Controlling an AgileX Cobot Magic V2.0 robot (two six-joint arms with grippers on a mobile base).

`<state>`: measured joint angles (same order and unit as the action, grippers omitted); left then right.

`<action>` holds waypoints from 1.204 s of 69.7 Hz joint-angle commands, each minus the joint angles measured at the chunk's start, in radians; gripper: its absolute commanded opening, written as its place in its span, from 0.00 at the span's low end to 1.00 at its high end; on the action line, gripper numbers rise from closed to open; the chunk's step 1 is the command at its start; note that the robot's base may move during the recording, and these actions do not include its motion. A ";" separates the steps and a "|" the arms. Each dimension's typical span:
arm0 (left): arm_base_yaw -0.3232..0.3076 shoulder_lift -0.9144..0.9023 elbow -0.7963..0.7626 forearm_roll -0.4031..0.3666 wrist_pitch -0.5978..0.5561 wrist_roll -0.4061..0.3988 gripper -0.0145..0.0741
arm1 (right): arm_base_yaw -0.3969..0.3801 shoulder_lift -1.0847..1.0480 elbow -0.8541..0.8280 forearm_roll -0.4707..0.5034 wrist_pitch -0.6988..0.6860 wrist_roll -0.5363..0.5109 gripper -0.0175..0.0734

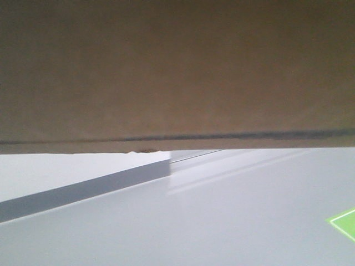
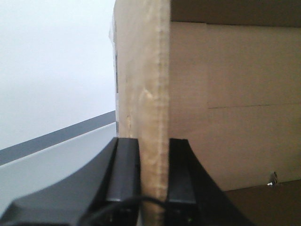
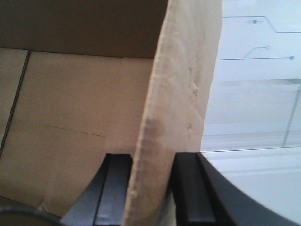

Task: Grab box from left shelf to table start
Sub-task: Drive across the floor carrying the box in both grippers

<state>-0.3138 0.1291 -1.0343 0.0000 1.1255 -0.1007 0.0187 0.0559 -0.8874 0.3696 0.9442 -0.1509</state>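
The brown cardboard box [image 1: 177, 72] fills the upper half of the front view, its lower edge above the pale grey floor. In the left wrist view my left gripper [image 2: 154, 169] is shut on the box's upright wall [image 2: 143, 94], one black finger on each side. In the right wrist view my right gripper [image 3: 150, 188] is shut on the opposite wall [image 3: 183, 94] in the same way. The box's open inside [image 3: 75, 117] shows beside each wall. The left shelf is out of view.
A grey baseboard runs along the foot of the white wall at the left. A green marked patch [image 1: 345, 223] lies at the right edge. A pale wall with thin blue printed lines [image 3: 258, 42] stands behind the right gripper.
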 commanded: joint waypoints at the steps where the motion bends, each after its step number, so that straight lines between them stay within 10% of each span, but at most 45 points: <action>1: -0.012 0.009 -0.036 0.018 -0.142 -0.014 0.05 | -0.002 0.024 -0.024 -0.087 -0.111 -0.009 0.26; 84: -0.012 0.009 -0.036 0.017 -0.136 -0.014 0.05 | -0.002 0.024 -0.024 -0.088 -0.111 -0.009 0.26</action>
<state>-0.3138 0.1291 -1.0343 0.0000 1.1255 -0.1007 0.0187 0.0559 -0.8874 0.3696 0.9442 -0.1509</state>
